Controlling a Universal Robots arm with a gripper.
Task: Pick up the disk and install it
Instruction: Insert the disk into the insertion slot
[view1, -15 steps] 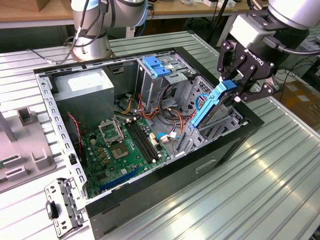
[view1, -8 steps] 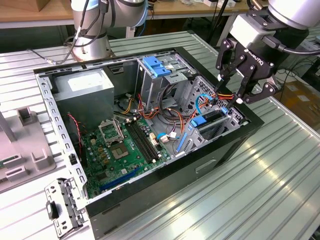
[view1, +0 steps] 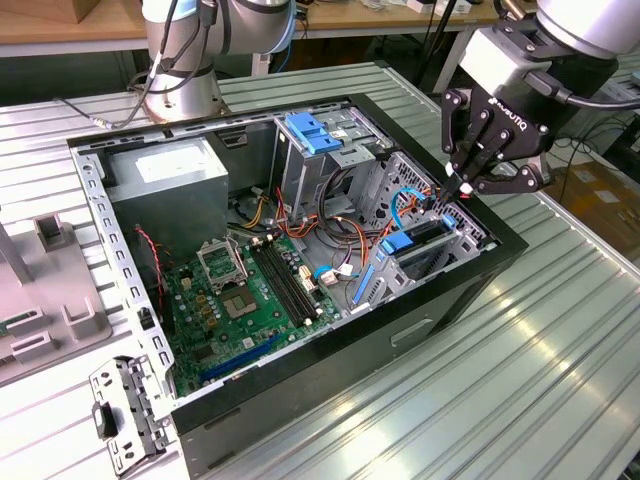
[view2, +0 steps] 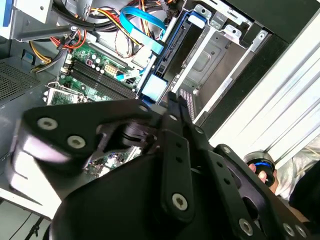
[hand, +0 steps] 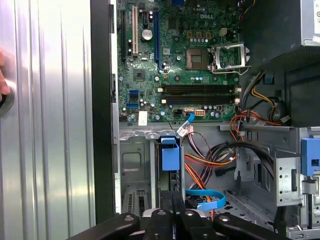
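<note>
Now my claw (view1: 458, 186) hangs over the disk (view1: 425, 240), fingers pressed together with nothing between them.
The disk stands on edge in the drive bay of the open computer case (view1: 440, 300), on the exterior view's right, its blue tab facing the motherboard (view1: 250, 290). My fingertips are just above its outer end; whether they touch it I cannot tell. The case lies on the ribbed worktop (view1: 560, 350).

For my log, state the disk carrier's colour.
Blue: the disk carrier, clearest in the first wrist view.
</note>
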